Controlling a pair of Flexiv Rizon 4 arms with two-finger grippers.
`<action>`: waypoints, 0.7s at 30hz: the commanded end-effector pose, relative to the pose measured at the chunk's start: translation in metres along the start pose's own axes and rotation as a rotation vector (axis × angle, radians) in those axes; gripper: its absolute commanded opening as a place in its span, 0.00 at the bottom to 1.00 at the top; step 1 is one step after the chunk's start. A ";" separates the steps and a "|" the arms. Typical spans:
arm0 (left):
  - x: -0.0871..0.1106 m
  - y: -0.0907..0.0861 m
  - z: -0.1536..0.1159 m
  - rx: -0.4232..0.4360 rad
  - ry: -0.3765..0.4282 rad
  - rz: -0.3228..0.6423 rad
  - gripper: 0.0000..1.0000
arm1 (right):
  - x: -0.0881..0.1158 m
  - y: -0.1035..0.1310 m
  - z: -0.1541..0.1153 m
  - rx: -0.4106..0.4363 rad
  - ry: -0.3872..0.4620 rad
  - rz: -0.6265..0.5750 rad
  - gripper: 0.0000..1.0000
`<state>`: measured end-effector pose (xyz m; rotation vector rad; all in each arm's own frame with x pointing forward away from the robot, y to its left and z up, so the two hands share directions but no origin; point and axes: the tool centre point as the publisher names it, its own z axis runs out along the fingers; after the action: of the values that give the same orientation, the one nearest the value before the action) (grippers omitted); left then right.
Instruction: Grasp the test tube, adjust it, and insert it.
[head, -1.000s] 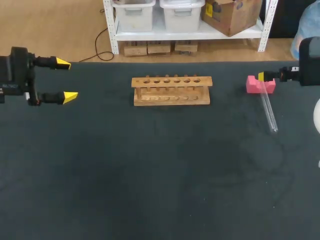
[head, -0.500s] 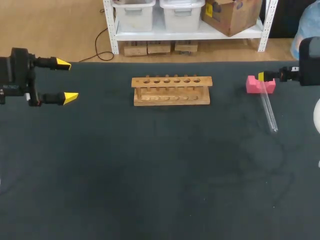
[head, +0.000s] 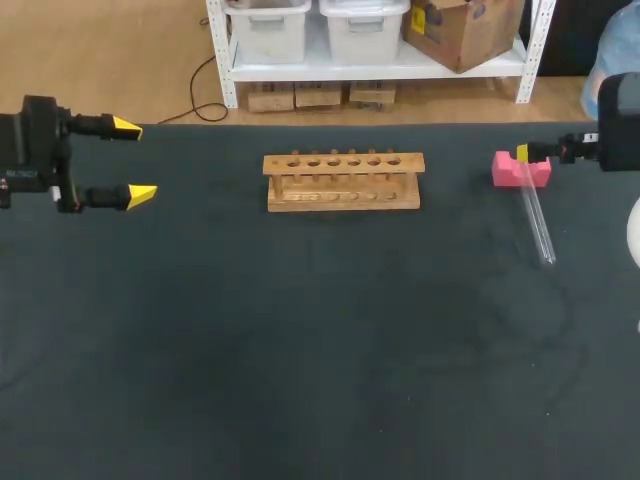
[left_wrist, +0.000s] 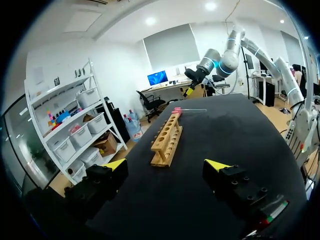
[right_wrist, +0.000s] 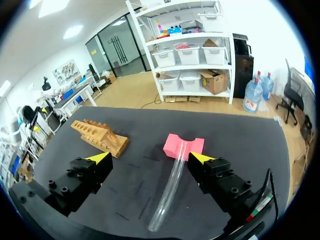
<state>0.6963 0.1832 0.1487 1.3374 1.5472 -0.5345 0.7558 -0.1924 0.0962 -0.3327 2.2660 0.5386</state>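
Note:
A clear glass test tube (head: 536, 222) lies on the dark table at the right, its far end resting in the notch of a pink foam block (head: 520, 169). A wooden tube rack (head: 343, 181) with a row of holes stands at the middle back. My right gripper (right_wrist: 150, 157) hovers open over the test tube (right_wrist: 170, 190), which lies between its fingers without touching them, the pink block (right_wrist: 183, 146) just ahead. In the head view only one right fingertip (head: 522, 153) shows. My left gripper (head: 133, 159) stays open at the far left, empty, far from the rack (left_wrist: 167, 140).
The black table (head: 320, 350) stretches bare in front of the rack. Its back edge runs just behind the rack and the pink block. My right arm shows across the table in the left wrist view, by the pink block (left_wrist: 176, 111).

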 end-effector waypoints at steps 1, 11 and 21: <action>0.001 -0.001 0.000 -0.006 -0.005 0.003 1.00 | 0.002 0.011 0.000 0.085 0.006 -0.035 1.00; 0.001 -0.001 0.000 -0.006 -0.005 0.003 1.00 | 0.002 0.025 0.011 0.290 0.000 -0.115 1.00; 0.001 -0.001 0.000 -0.006 -0.005 0.003 1.00 | 0.002 0.027 0.018 0.481 0.047 -0.193 1.00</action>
<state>0.6961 0.1830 0.1485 1.3360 1.5461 -0.5334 0.7533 -0.1640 0.0865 -0.5193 2.2714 0.3518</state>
